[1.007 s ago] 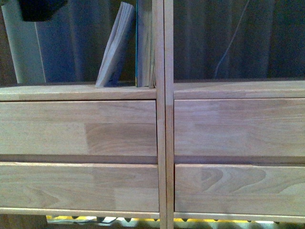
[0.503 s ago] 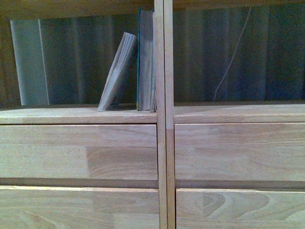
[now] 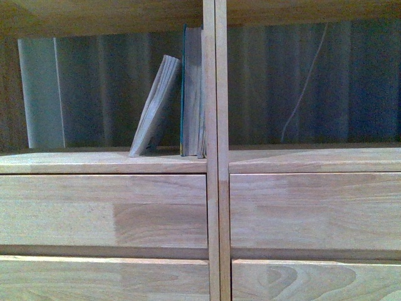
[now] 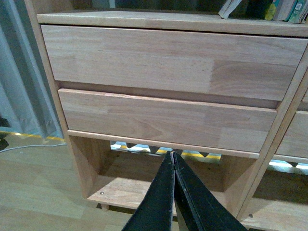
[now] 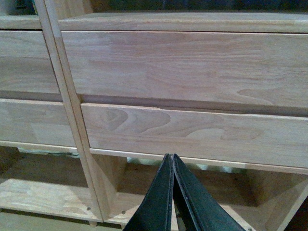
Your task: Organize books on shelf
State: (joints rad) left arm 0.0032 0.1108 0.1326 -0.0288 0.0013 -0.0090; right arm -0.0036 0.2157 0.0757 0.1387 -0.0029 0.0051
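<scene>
Both grippers, left [image 4: 173,156] and right [image 5: 172,158], are seen pressed closed and empty, low before the drawers. On the shelf [image 3: 100,162], the grey softcover [image 3: 153,110] leans, seemingly touching the teal book [image 3: 191,94]; uprighting by its top edge is advised.

The shelf [image 3: 213,188] is smooth, matt light wood with visible grain.

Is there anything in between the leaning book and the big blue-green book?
Nothing. In the front view the thin grey book tips over so its top meets the teal book. Lower down there is only a dark, empty gap above the shelf board.
</scene>
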